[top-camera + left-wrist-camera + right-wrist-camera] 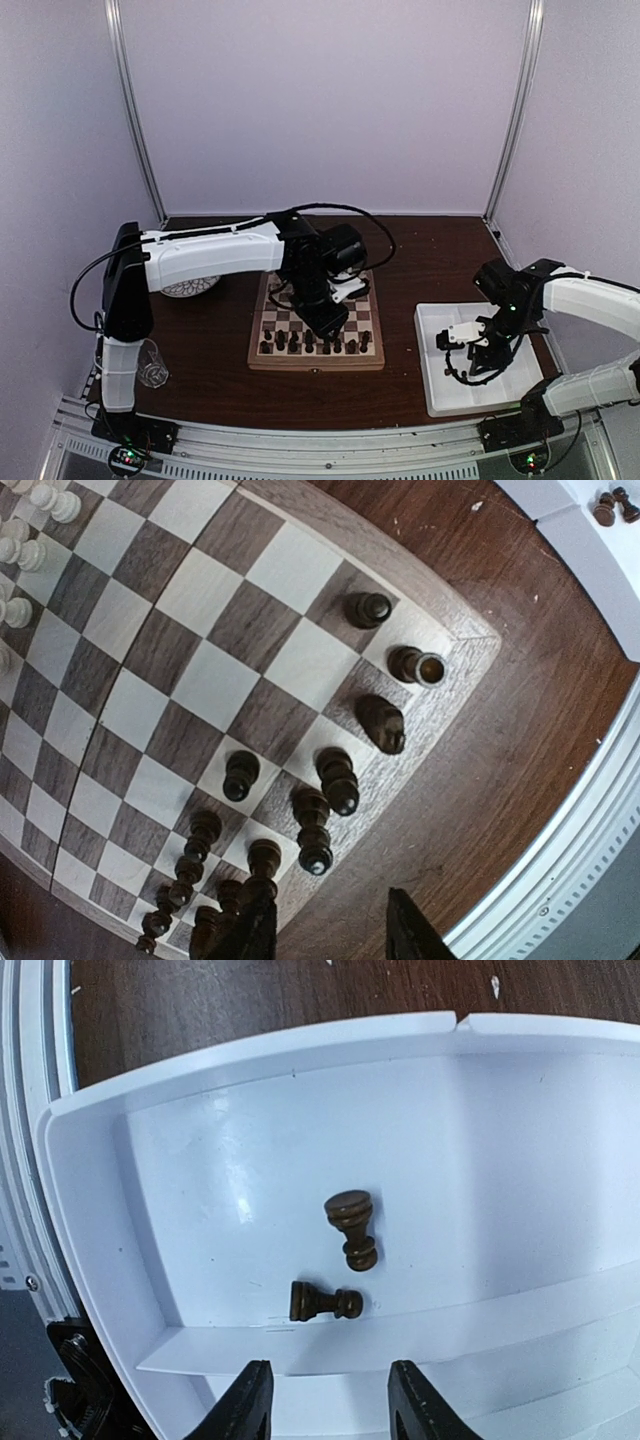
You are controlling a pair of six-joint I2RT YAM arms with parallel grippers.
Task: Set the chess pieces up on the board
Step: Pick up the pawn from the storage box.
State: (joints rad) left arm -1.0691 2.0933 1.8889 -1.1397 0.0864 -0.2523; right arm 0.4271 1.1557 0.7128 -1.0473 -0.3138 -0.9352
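Hovering over board and tray

We are holding the left gripper [330, 935], jaws parted and empty, above the board [290, 670], where dark pieces [338, 780] are sitting along its near edge. The right gripper [325, 1400] is hanging, jaws spread, over the tray [200, 1160]; two loose pieces [350, 1228] are lying inside.

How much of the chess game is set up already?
Quite a lot. Many dark pieces stand in the near rows of the board, and white pieces sit at its far side. Nothing is in hand: the left gripper and right gripper are both open and empty. Left to do: two dark pawns lie in the white tray, below the right gripper.
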